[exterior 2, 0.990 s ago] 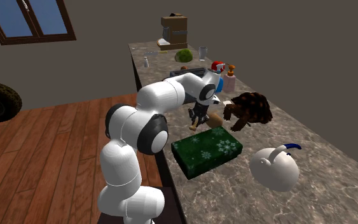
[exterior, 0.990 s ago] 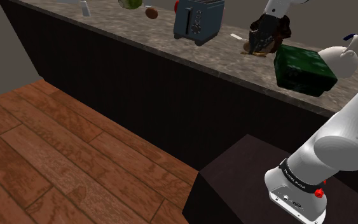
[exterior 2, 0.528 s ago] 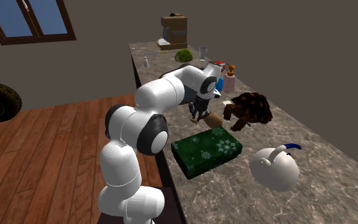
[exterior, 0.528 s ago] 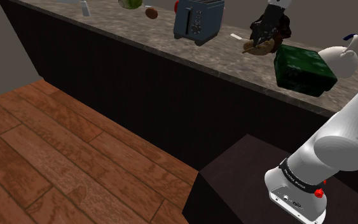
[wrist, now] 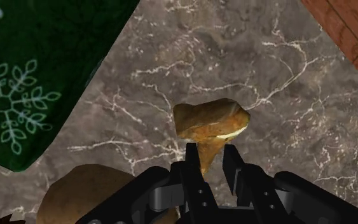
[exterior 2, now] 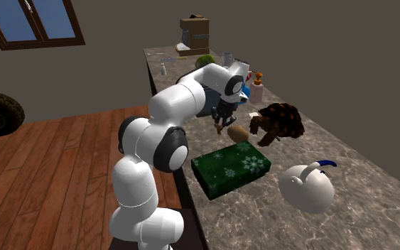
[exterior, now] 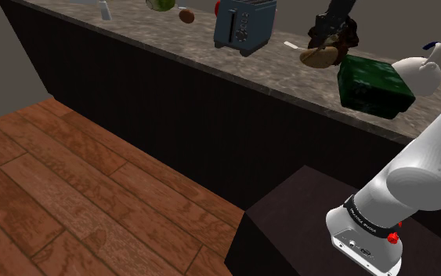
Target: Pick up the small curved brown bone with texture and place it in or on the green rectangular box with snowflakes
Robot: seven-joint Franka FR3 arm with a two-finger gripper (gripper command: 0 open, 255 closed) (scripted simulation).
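A small tan-brown curved bone [wrist: 212,121] hangs above the marbled counter [wrist: 285,76], clasped by its thin middle between my black fingers [wrist: 192,159]. My gripper [wrist: 210,153] is shut on it. In the shoulder view the bone [exterior: 318,56] hangs below the gripper [exterior: 328,38], just beyond the near end of the green box [exterior: 371,85]. From the second exterior view the bone [exterior 2: 237,132] hangs under the gripper [exterior 2: 227,121], a short way past the dark green snowflake box [exterior 2: 231,167]. In the wrist view, the box's snowflake lid [wrist: 31,83] lies close beside the bone.
A dark brown tortoise sits right behind the bone. A white round vessel [exterior 2: 306,186] lies past the box. A blue toaster [exterior: 244,23], bottles and jars stand further along the counter. The counter's edge drops to a wooden floor [exterior: 70,188].
My gripper has risen from the counter with the bone in it, lifting it clear of the surface. The box and the tortoise have stayed put.
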